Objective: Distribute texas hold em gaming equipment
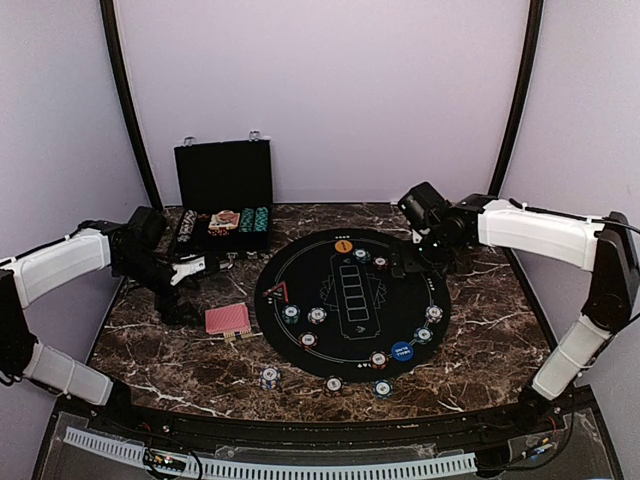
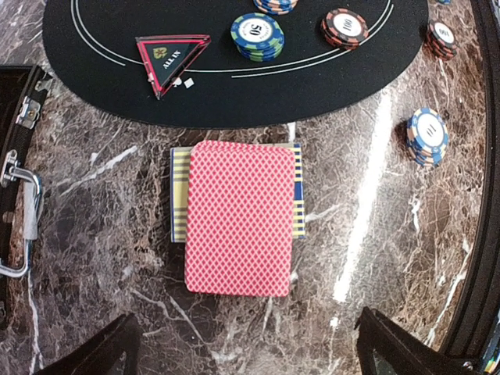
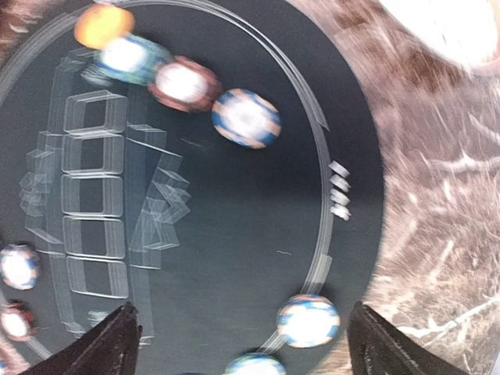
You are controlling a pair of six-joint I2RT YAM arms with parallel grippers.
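— Deck [image 2: 241,219] bearing from the left pincer [image 2: 246,314]?
— Dead ahead at 12 o'clock in the wrist view. It lies red backs up on the worktop [image 1: 490,300], just off the mat's [image 1: 410,290] 9 o'clock edge. The pincer is spread and holds nothing, with a finger either side of the deck's near end and clear of it.
— Long axis?
— It runs 12 to 6, so the fingers would close across the short width.
— Nearer arm?
— Left, by far. The right pincer [image 3: 242,312] hangs over the mat's 1 o'clock rim, also spread and empty. Its view is blurred, with chips [image 3: 246,117] below.
— Surface and room?
— Glossy marble. The deck sits flat on a striped sheet [image 2: 179,195], so I judge its edges are hard to get under. The case [image 2: 16,156] stands at the deck's 9 o'clock and the triangle [image 2: 170,58] at 11. A chip stack [image 2: 427,137] sits at 2, well apart.
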